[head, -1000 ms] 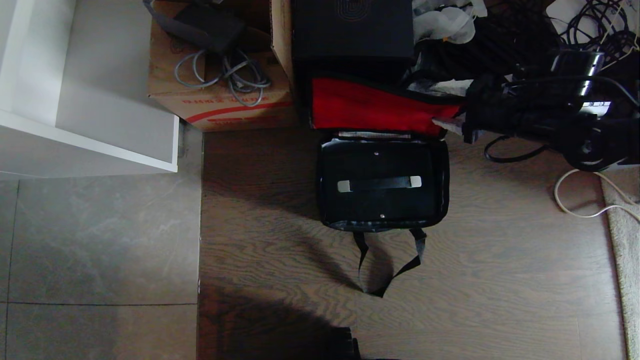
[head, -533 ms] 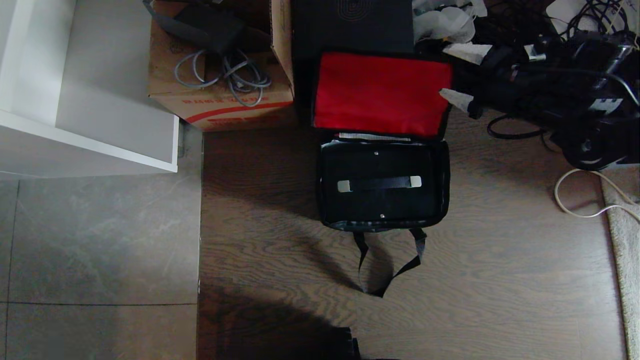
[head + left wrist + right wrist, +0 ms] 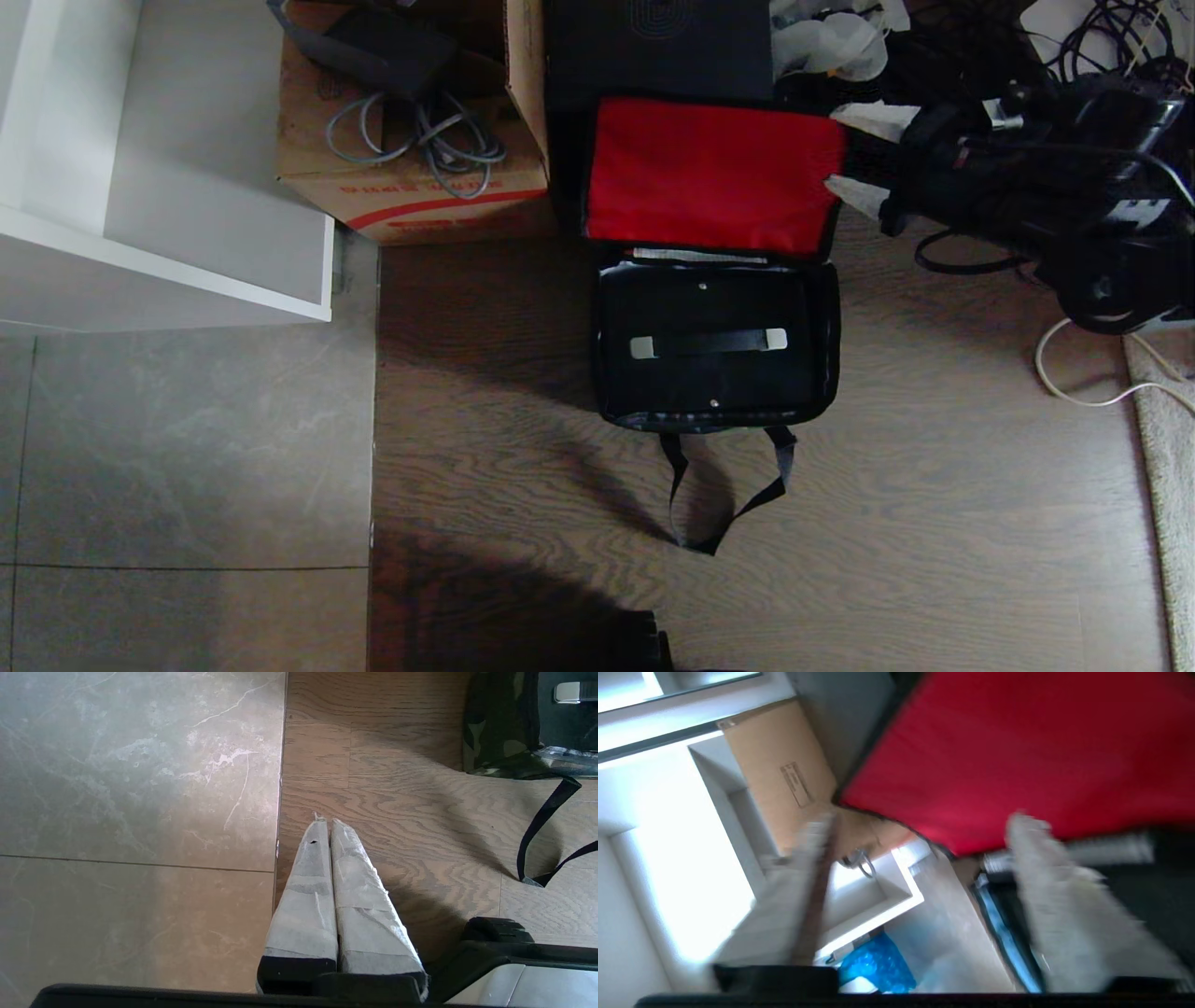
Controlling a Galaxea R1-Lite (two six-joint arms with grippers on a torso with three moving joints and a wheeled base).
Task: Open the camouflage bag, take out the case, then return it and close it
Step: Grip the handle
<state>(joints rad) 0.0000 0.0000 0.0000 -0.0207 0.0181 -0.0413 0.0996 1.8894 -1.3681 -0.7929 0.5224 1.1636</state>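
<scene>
The camouflage bag [image 3: 831,336] lies open on the wood floor, its red-lined lid [image 3: 714,177] laid back against a black box. Inside lies the flat black case [image 3: 714,378], its strap handle [image 3: 709,343] with silver ends facing up. The bag's black strap handles [image 3: 728,504] trail toward me. My right gripper [image 3: 854,154] hovers open just off the lid's right edge, with nothing between its taped fingers. The right wrist view shows the red lining [image 3: 1017,742] and the case's edge [image 3: 1148,891] past the spread gripper [image 3: 920,830]. My left gripper [image 3: 327,821] is parked, shut and empty, low over the floor beside the bag [image 3: 495,728].
A brown cardboard box [image 3: 411,177] with grey cables stands at the back left, the taller black box [image 3: 658,47] behind the lid. A white shelf unit [image 3: 168,187] is at far left. Tangled cables [image 3: 1092,47], a white cord [image 3: 1074,373] and a rug edge [image 3: 1162,439] crowd the right.
The red-lined lid swung from half raised to laid back open against the black box. My right gripper let go of its right corner, opened, and now stands beside the lid edge.
</scene>
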